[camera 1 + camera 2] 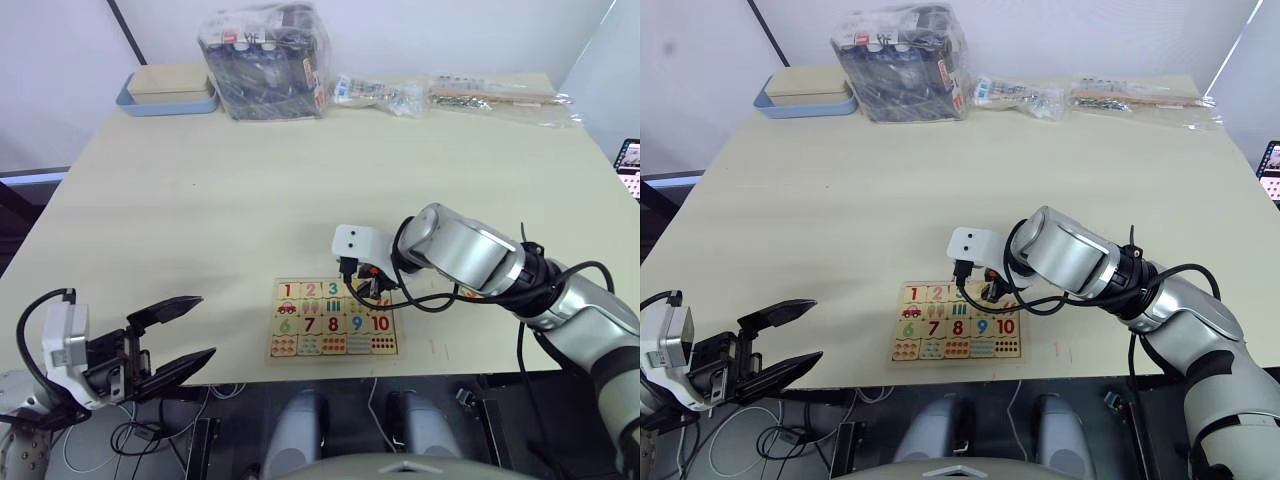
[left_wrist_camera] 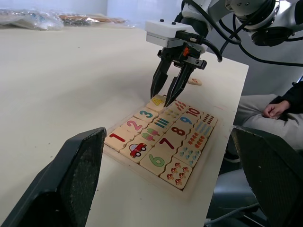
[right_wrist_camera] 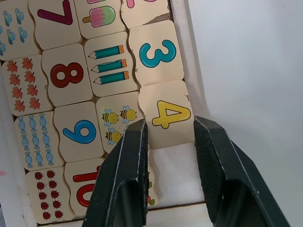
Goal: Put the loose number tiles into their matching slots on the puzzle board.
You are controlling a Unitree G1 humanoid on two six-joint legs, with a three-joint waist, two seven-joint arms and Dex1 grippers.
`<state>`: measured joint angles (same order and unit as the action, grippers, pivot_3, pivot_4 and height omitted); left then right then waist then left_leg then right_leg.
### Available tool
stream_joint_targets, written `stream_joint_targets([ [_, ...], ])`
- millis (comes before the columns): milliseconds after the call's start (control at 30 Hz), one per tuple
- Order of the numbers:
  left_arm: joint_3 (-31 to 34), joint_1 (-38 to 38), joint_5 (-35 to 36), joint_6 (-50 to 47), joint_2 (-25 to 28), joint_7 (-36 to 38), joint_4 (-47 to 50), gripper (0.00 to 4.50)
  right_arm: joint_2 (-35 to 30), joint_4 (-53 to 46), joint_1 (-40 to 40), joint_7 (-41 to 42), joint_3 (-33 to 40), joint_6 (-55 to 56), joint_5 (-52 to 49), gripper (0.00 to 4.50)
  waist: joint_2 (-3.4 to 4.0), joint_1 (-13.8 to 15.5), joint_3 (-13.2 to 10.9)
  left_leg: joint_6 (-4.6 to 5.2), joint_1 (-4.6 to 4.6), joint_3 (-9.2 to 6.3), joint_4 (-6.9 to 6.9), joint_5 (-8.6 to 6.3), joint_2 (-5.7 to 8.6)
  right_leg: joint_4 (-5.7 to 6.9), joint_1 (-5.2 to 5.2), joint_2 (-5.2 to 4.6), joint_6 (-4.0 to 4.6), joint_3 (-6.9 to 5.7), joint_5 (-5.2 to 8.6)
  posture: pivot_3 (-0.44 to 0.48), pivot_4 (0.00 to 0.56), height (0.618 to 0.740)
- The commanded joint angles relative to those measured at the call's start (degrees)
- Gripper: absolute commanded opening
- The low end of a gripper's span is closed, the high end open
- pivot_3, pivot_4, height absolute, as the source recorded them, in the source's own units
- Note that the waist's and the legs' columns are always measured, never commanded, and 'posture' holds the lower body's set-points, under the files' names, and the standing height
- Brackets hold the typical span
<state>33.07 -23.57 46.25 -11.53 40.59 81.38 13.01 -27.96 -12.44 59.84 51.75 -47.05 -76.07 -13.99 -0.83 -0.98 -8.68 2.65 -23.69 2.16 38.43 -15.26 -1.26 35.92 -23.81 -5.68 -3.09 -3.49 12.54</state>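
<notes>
Wooden puzzle board (image 1: 392, 352) sits under your right end effector (image 2: 168, 96); tiles 1–3 seated; tile 4 (image 3: 165, 113) gripped between its fingers, looks tilted, not fully in; slot 5 beside it empty; left end effector (image 1: 178, 337) open, idle off worktop (image 1: 200, 180).

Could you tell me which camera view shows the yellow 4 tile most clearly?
The right wrist view: the 4 tile sits close up, gripped between the right tool's fingers, next to the 3. The left wrist view shows it slightly tilted under that tool. In the eye views the tool mostly covers it.
</notes>
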Motion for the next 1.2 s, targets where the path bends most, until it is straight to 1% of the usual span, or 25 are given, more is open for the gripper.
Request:
stream_joint_targets([
  [33, 0.75, -0.49, 0.35, 0.18, 0.36, -0.08, 2.05, 4.50, -0.29, -0.85, 0.92, -0.27, -0.18, 0.37, -0.22, 0.84, 0.00, 0.00, 0.00, 0.00, 0.00, 0.00, 0.00, 0.00, 0.00, 0.00, 0.00, 0.00, 0.00, 0.00, 0.00, 0.000, 0.150, 0.740],
  [700, 0.55, -0.44, -0.18, 0.64, 0.43, 0.17, 1.47, 4.50, 0.03, -0.70, 0.91, -1.01, -0.67, 0.20, -0.67, 0.84, 0.01, 0.00, 0.00, 0.00, 0.00, -0.04, 0.00, 0.00, 0.00, 0.00, 0.00, 0.02, 0.00, 0.00, 0.00, 0.000, 0.150, 0.740],
  [733, 0.55, -0.46, -0.20, 0.66, 0.41, 0.17, 1.47, 4.50, 0.04, -0.69, 0.93, -1.02, -0.67, 0.25, -0.69, 1.87, 0.00, 0.00, 0.00, 0.00, 0.00, -0.04, 0.00, 0.00, 0.00, 0.00, 0.00, 0.02, 0.00, 0.00, 0.00, 0.000, 0.150, 0.740],
  [800, 0.55, -0.42, -0.23, 0.67, 0.41, 0.19, 1.41, 4.50, 0.07, -0.54, 0.98, -1.00, -0.66, 0.38, -0.70, 2.80, 0.00, 0.00, 0.00, 0.00, 0.00, -0.04, 0.00, 0.00, 0.00, 0.00, 0.00, 0.03, 0.00, 0.00, 0.00, 0.000, 0.150, 0.740],
  [900, 0.54, -0.38, -0.30, 0.67, 0.39, 0.21, 1.35, 4.50, 0.01, -0.33, 0.98, -1.01, -0.61, 0.64, -0.65, 4.38, 0.01, 0.00, 0.00, 0.00, 0.00, -0.04, 0.00, 0.00, 0.00, 0.00, 0.00, 0.03, 0.00, 0.00, 0.00, 0.000, 0.150, 0.740],
  [933, 0.52, -0.36, -0.36, 0.69, 0.36, 0.22, 1.33, 4.50, -0.07, -0.31, 0.97, -0.99, -0.56, 0.80, -0.63, 4.45, 0.00, 0.00, 0.00, 0.00, 0.00, -0.04, 0.00, 0.00, 0.00, 0.00, 0.00, 0.03, 0.00, 0.00, 0.00, 0.000, 0.150, 0.740],
  [1067, 0.49, -0.38, -0.52, 0.68, 0.19, 0.18, 1.46, 4.50, -0.68, -0.52, 0.39, -1.12, 1.66, 1.98, -0.79, 4.45, 0.01, 0.00, 0.00, 0.00, 0.00, -0.05, 0.00, 0.00, 0.00, 0.00, 0.00, 0.03, 0.00, 0.00, 0.00, 0.000, 0.150, 0.740],
  [1200, 0.36, -0.55, -0.69, 0.86, -0.23, 0.09, 1.57, 4.50, -4.81, -3.01, -3.86, 2.22, 9.66, 8.12, -4.16, 4.45, -0.01, 0.22, 0.01, 0.01, -0.02, -0.09, 0.00, 0.00, 0.00, -0.04, 0.02, 0.02, 0.00, -0.01, 0.00, 0.000, 0.150, 0.740],
])
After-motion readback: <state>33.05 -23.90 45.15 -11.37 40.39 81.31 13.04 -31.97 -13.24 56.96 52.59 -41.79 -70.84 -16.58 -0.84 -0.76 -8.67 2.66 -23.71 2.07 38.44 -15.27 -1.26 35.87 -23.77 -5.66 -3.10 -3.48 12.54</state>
